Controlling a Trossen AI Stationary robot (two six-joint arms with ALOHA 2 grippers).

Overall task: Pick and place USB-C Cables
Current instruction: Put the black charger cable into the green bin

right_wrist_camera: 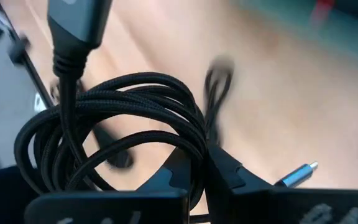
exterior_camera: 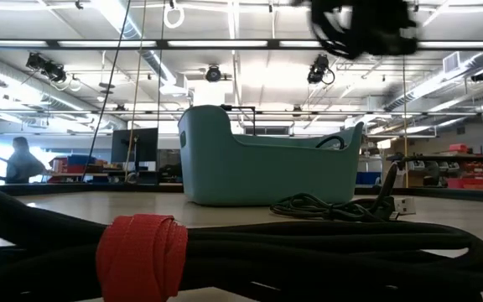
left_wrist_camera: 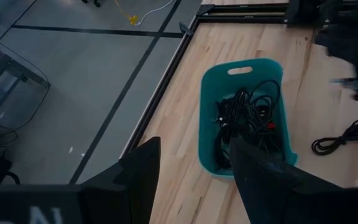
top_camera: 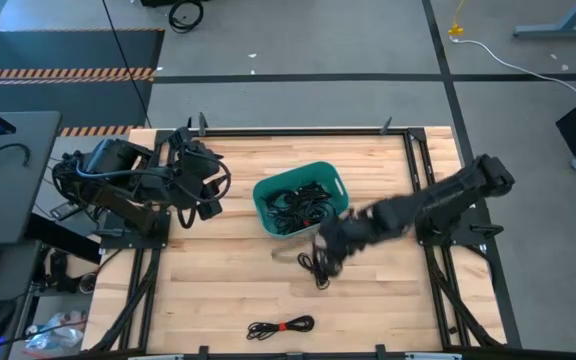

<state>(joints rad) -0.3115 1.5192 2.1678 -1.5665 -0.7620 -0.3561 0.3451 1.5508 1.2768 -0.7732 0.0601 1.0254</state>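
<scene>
Nearest the low camera, a coiled cable bound with a red tie (exterior_camera: pixel 141 256) lies on the tabletop (top_camera: pixel 218 290), well apart from everything else. Farther in, a loose black cable (exterior_camera: pixel 342 205) with its plug showing rests just in front of the teal bin (top_camera: pixel 299 198); it is not yet placed.

Beside the bin, the right gripper (top_camera: pixel 330 243) is seen with its fingers (right_wrist_camera: pixel 229 177) clenched on a braided black coil (right_wrist_camera: pixel 110 130), lifted off the wood. One plug end hangs free and several loops droop below the grip.

Judged from this, the main risk is a snag. The dangling loops could catch the bin's rim or hook the loose cable on the tabletop and drag it along. The coil also appears pinched at only a few strands, so it could slip or unwind during the carry.

The bin already holds a tangled heap of black cables (top_camera: pixel 298 205), and one strand arches above the rim in the low view. A drop onto that heap could spill over the low side.

At the far left edge, the left gripper (left_wrist_camera: pixel 191 180) waits with its fingers released, grasping nothing.
</scene>
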